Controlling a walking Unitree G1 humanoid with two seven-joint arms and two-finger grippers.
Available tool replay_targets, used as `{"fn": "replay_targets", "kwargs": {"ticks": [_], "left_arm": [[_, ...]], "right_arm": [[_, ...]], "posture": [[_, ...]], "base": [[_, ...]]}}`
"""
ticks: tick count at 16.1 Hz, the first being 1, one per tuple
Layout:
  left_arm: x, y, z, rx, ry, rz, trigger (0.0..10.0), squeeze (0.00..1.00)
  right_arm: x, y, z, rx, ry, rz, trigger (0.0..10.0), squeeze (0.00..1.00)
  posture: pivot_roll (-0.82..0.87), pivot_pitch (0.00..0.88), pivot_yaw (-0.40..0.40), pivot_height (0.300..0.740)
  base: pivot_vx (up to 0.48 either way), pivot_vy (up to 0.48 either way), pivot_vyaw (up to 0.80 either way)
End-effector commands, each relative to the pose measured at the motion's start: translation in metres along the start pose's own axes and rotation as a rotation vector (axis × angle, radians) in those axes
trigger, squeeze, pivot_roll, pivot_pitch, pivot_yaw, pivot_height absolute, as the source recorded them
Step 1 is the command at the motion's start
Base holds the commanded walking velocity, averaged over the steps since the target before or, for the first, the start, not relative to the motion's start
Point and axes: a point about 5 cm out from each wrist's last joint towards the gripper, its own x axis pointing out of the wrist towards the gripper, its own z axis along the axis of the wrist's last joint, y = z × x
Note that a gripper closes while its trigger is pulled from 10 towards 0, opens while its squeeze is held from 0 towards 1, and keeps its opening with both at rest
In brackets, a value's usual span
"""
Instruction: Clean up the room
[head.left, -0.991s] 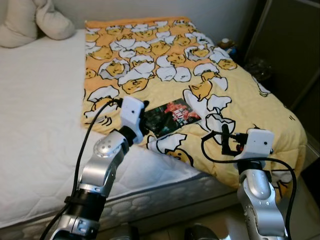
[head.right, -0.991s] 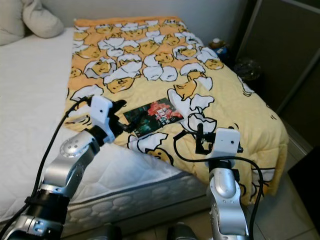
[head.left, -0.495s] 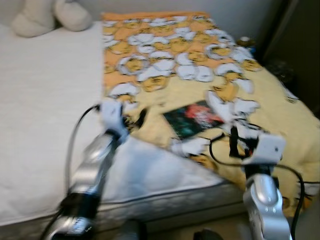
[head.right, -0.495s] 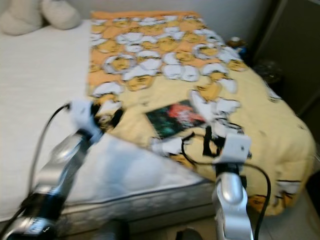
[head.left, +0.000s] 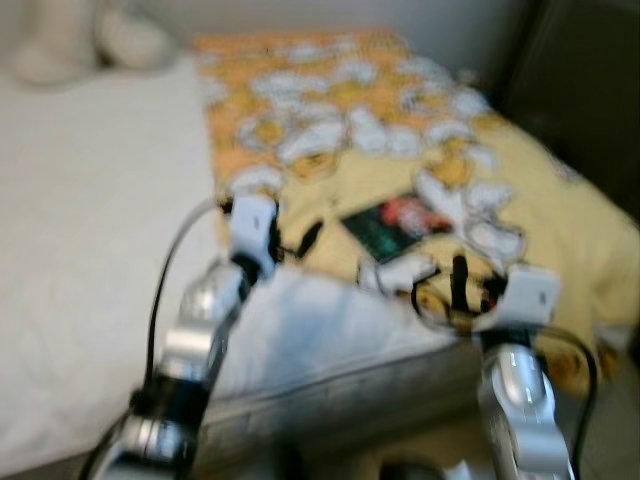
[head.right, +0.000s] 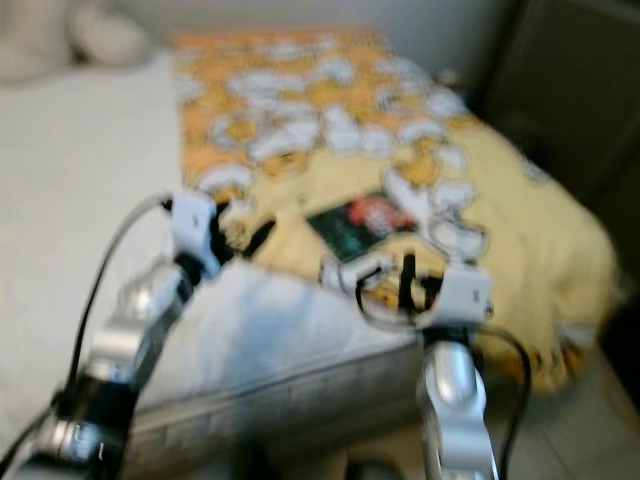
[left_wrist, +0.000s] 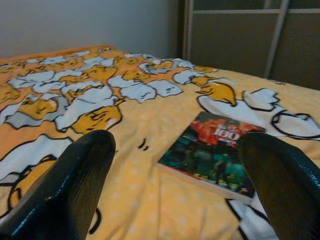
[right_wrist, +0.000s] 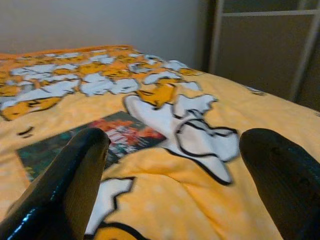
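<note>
Blur smears both eye views, so the sharper detail comes from the wrists. From the head, a book (head.left: 402, 224) with a dark green and red cover lies flat on the yellow egg-print blanket (head.left: 520, 180) near the bed's (head.left: 90, 200) front edge, where the blanket ends and the bare white mattress begins. The left hand (head.left: 305, 240) hovers just beside the book over that blanket edge; the right hand (head.left: 458, 285) is raised at the bed's front edge, near the book's other side.

The left wrist view gives what the head cannot: the book (left_wrist: 210, 155) lies between the two spread black fingers (left_wrist: 65, 190), which are wide apart and holding nothing, and dark wardrobe doors (left_wrist: 240, 40) stand beyond the bed. The right wrist view likewise shows its fingers (right_wrist: 65, 185) spread and empty, with the book (right_wrist: 90, 140) lying ahead towards one finger.

Compared with a second ago, the camera has swung and the picture has blurred; the left hand, then reaching the book's near corner, now sits a little apart from it. The book lies as before.
</note>
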Motion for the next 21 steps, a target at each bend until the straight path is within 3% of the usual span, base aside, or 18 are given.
{"fn": "replay_targets", "kwargs": {"ticks": [1, 6, 14, 17, 18, 21], "left_arm": [[0.001, -0.002, 0.0, 0.008, -0.002, -0.019, 10.0, 0.0], [-0.002, -0.014, -0.001, -0.027, -0.035, -0.086, 10.0, 0.0], [-0.004, -0.016, -0.005, -0.076, -0.025, -0.062, 10.0, 0.0], [-0.002, -0.013, -0.005, -0.146, -0.01, -0.017, 10.0, 0.0], [-0.002, -0.013, -0.003, -0.128, -0.025, -0.008, 10.0, 0.0], [0.0, -0.013, -0.003, -0.102, -0.017, 0.033, 10.0, 0.0]], "right_arm": [[0.002, 0.001, 0.002, -0.015, -0.015, 0.003, 10.0, 0.0], [0.001, 0.003, 0.001, -0.038, -0.013, 0.04, 10.0, 0.0], [0.0, 0.008, -0.001, -0.054, -0.004, 0.074, 10.0, 0.0], [0.0, 0.01, -0.001, -0.069, -0.003, 0.095, 10.0, 0.0], [0.001, 0.01, 0.001, -0.041, -0.014, 0.094, 10.0, 0.0], [0.003, 0.012, 0.002, -0.074, -0.016, 0.116, 10.0, 0.0]], "posture": [[-0.08, 0.0, 0.043, 0.695], [-0.08, 0.0, 0.04, 0.695], [-0.08, 0.0, 0.036, 0.695], [-0.08, 0.0, 0.036, 0.695], [-0.08, 0.0, 0.036, 0.695], [-0.08, 0.0, 0.034, 0.695]], "base": [[0.0, 0.0, 0.0], [0.103, -0.31, 0.0], [0.343, -0.325, 0.0], [0.406, 0.124, 0.0], [0.244, 0.412, 0.0], [0.0, 0.0, 0.55]]}}
